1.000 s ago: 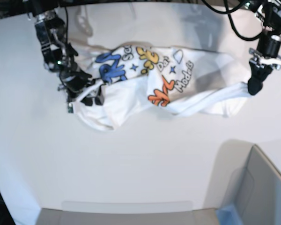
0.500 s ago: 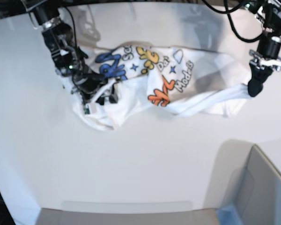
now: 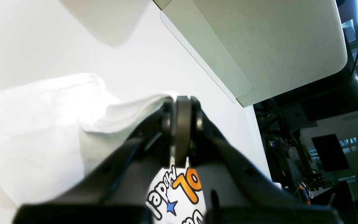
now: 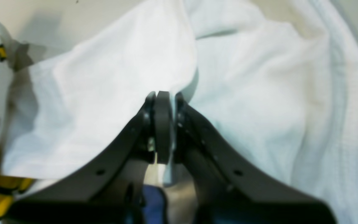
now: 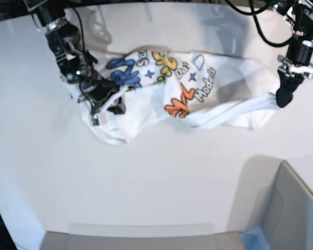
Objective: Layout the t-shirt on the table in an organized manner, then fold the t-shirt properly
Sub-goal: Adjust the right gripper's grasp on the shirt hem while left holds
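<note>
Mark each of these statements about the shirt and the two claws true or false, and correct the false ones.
1. The left claw is shut on the t-shirt. True.
2. The right claw hangs open above the cloth. False: its jaws are closed, pinching white fabric.
3. The t-shirt lies flat and smooth on the table. False: it is bunched and creased.
4. The printed letters face up. True.
5. A grey box stands at the table's near corner. True.

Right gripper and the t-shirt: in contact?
Touching. The right wrist view shows the right gripper shut on a raised fold of the t-shirt, the white cloth pinched at its tips with no gap.
</note>
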`<state>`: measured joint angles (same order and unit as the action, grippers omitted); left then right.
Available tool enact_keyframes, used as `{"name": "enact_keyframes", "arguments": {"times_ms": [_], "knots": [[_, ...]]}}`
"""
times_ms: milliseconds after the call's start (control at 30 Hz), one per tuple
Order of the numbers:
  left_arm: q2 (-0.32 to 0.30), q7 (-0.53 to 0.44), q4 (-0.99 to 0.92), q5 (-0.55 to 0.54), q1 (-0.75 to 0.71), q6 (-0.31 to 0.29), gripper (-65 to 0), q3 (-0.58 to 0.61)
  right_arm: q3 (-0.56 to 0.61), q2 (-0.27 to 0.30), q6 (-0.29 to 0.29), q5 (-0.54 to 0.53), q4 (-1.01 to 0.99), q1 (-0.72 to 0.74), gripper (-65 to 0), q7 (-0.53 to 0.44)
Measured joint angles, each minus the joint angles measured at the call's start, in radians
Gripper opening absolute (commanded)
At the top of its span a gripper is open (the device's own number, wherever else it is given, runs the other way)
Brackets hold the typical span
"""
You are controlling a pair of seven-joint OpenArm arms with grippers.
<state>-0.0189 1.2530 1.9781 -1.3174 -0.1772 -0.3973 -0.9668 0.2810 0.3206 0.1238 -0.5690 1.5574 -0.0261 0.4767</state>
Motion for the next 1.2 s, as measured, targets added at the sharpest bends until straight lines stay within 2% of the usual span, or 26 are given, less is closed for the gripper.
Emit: {"name": "enact_keyframes", "arguments": {"times_ms": [333,433,633,800,933,967,1200], "knots": [[0.002,0.0,0.0,0.0,-0.003,0.0,-65.0,0.0,-0.01,0.0,0.002,-0.004,0.242,-0.032,-65.0,0.008],[0.002,0.0,0.0,0.0,-0.006,0.0,-65.0,0.0,-0.038,0.0,0.0,-0.004,0.225,-0.032,-65.0,0.0],[0.002,0.0,0.0,0.0,-0.006,0.0,-65.0,-0.002,-0.038,-0.003,0.006,0.0,0.066,-0.035,-65.0,0.005],[0.002,0.0,0.0,0.0,-0.006,0.0,-65.0,-0.002,-0.033,-0.006,0.002,-0.001,0.05,-0.034,-65.0,0.0],[0.002,0.0,0.0,0.0,-0.006,0.0,-65.0,-0.002,-0.033,-0.008,0.002,-0.002,0.05,-0.032,-48.9,0.003],[0.002,0.0,0.0,0.0,-0.006,0.0,-65.0,-0.002,-0.032,-0.008,0.003,-0.001,0.05,-0.033,-46.6,0.002],[0.002,0.0,0.0,0.0,-0.006,0.0,-65.0,-0.002,0.034,-0.01,-0.001,-0.001,0.05,-0.027,-47.9,0.002]]}}
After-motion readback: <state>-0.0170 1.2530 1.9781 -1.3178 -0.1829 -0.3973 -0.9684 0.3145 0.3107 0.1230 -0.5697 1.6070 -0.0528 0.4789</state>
